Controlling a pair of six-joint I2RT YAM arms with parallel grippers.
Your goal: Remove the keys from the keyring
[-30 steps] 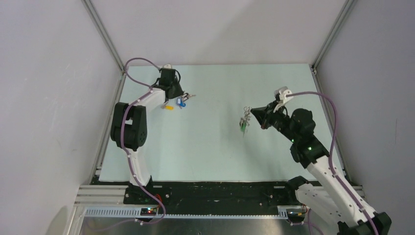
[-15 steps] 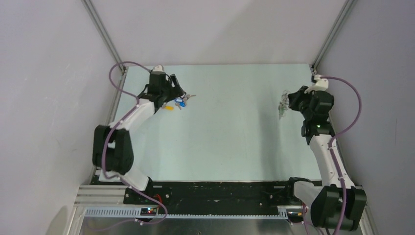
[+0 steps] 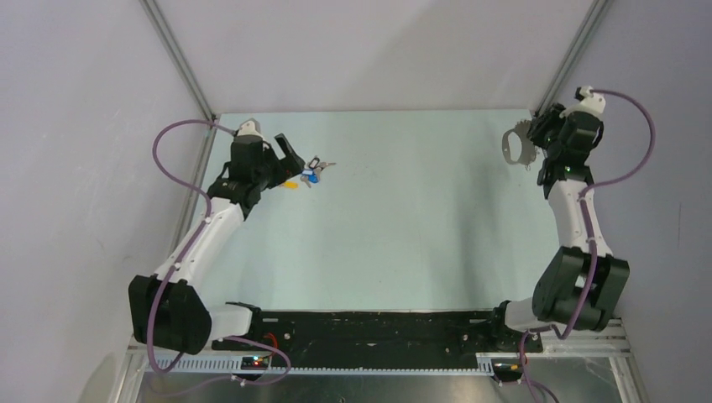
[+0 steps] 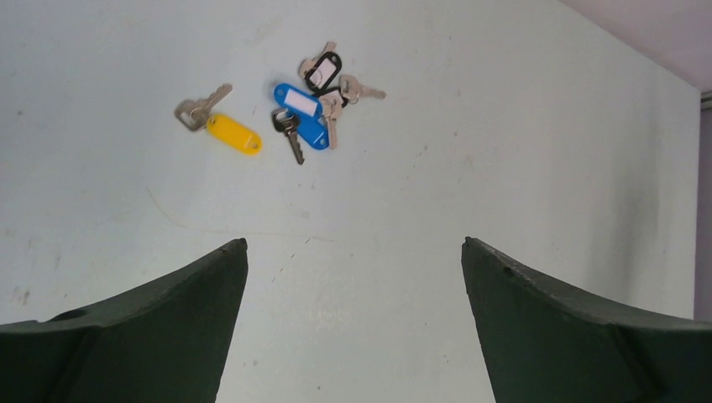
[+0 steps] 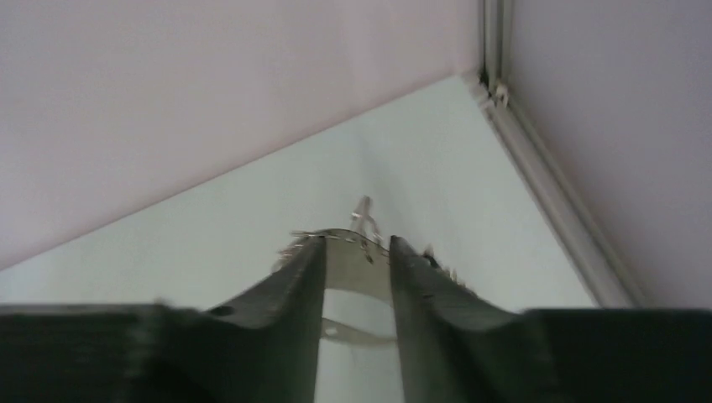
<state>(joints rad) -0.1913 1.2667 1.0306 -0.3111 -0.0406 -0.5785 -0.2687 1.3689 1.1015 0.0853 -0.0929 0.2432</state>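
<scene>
Several keys (image 4: pixel 294 105) with yellow, blue and black tags lie loose on the table at the far left (image 3: pixel 311 172). My left gripper (image 4: pixel 353 243) (image 3: pixel 290 164) hovers just short of them, wide open and empty. At the far right corner the pale grey keyring (image 3: pixel 515 144) sits at the tips of my right gripper (image 3: pixel 536 138). In the right wrist view that gripper (image 5: pixel 356 243) has its jaws a narrow gap apart, and the keyring (image 5: pixel 357 267) lies across that gap, reaching past both fingers. The view is blurred; small metal bits stick out of the ring.
The enclosure's metal frame rail (image 5: pixel 546 193) and side wall stand close to the right of my right gripper. The back wall rises just behind it. The left wall runs beside my left arm (image 3: pixel 201 235).
My right arm has swung from mid-table to the far right corner with the keyring, and its jaws have parted slightly. My left gripper has opened wide and drawn back from the keys.
</scene>
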